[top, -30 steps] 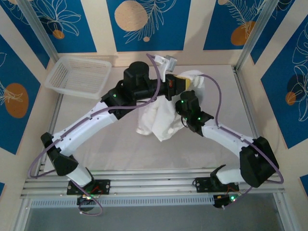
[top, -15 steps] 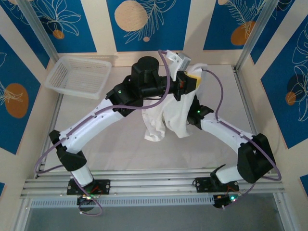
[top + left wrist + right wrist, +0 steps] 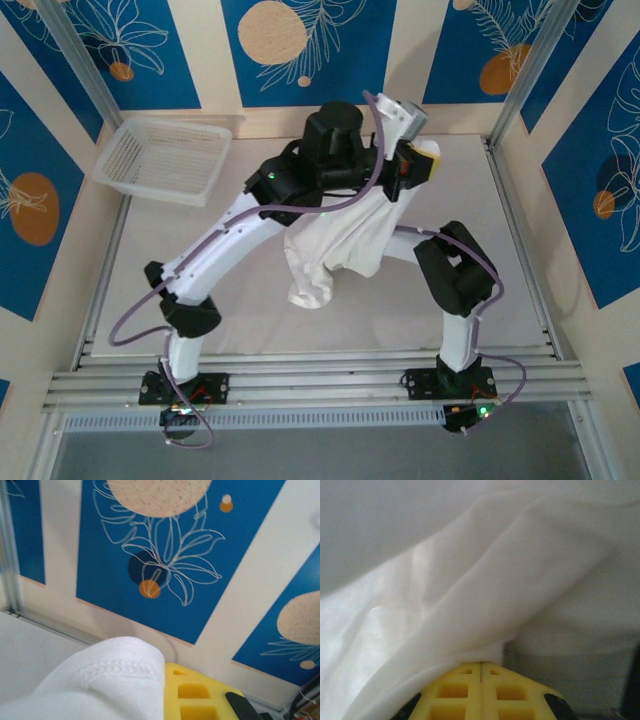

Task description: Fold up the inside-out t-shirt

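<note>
The inside-out t-shirt [image 3: 345,235] is being held above the table [image 3: 240,290], hanging below the left gripper [image 3: 418,162], which is clamping its hem. Another fold is being pinched by the right gripper [image 3: 481,687], jaws pressed together.

You have no readable text, label, brand, number or sign anywhere here; the wall panels [image 3: 300,50] carry only drawn leaves and circles, no lettering.

The left gripper [image 3: 422,160] holds the t-shirt [image 3: 345,235] aloft (its crumpled lower end hangs toward the table [image 3: 240,305]). A white mesh basket [image 3: 165,160] sits well apart.
</note>
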{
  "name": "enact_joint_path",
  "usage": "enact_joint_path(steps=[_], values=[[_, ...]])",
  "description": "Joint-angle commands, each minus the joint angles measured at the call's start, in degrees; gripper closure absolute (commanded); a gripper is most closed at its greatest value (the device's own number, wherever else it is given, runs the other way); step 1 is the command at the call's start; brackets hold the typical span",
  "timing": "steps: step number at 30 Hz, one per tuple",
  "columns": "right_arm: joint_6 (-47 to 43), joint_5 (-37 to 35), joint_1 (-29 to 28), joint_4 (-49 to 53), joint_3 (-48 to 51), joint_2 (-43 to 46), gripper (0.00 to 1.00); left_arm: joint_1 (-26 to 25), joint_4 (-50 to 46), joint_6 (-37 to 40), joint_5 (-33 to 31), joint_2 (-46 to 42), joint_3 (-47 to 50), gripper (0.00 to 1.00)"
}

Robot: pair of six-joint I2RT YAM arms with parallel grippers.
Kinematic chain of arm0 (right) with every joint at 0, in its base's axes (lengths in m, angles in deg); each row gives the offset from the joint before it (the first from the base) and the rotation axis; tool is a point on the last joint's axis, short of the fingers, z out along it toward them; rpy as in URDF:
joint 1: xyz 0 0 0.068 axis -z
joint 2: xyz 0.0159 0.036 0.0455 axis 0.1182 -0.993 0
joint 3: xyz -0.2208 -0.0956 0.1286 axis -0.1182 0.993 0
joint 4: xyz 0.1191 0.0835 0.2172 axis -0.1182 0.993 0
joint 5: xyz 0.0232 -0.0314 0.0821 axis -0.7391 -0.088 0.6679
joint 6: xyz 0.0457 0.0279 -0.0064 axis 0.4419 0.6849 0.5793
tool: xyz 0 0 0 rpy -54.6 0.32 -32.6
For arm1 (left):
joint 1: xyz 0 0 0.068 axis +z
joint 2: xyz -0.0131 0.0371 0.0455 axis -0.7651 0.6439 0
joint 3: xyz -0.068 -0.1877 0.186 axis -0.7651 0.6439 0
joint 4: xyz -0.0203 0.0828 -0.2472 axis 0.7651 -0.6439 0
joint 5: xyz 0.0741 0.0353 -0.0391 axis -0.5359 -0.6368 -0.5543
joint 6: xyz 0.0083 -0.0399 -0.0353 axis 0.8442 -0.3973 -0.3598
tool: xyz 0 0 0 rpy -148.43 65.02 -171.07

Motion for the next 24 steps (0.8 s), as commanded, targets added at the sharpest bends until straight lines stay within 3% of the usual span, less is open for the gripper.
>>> enact_joint_path(steps=[1, 6, 12, 15, 17, 18, 24], values=[[2.40, 1.51, 0.13, 6.60, -5.23, 0.97, 0.88, -3.27, 3.89, 0.81, 4.94, -0.64, -4.86, 1.00], [9.11, 3.44, -0.28, 5.34, -7.35, 2.56, 0.75, -4.37, 5.26, -0.63, 5.84, -0.28, -4.92, 1.00], [17.10, 3.58, -1.81, 3.86, -13.03, -8.33, 0.68, -7.15, 7.35, -3.22, 7.35, 2.32, -8.33, 1.00], [19.66, 4.86, -1.58, 3.50, -14.83, -10.85, 0.46, -8.11, 6.71, -3.21, 7.10, 2.70, -8.37, 1.00], [18.20, 3.22, -2.03, 4.51, -16.51, -11.12, 0.26, -8.62, 6.71, -3.08, 7.22, 2.71, -8.37, 1.00], [16.47, 2.28, -2.43, 6.53, -18.46, -11.80, 0.21, -8.98, 6.88, -2.91, 7.21, 2.65, -8.34, 1.00], [13.77, -0.31, -7.10, 18.48, -28.42, -21.06, 0.16, -10.47, 4.78, 0.22, 5.46, 2.19, -8.59, 1.00]])
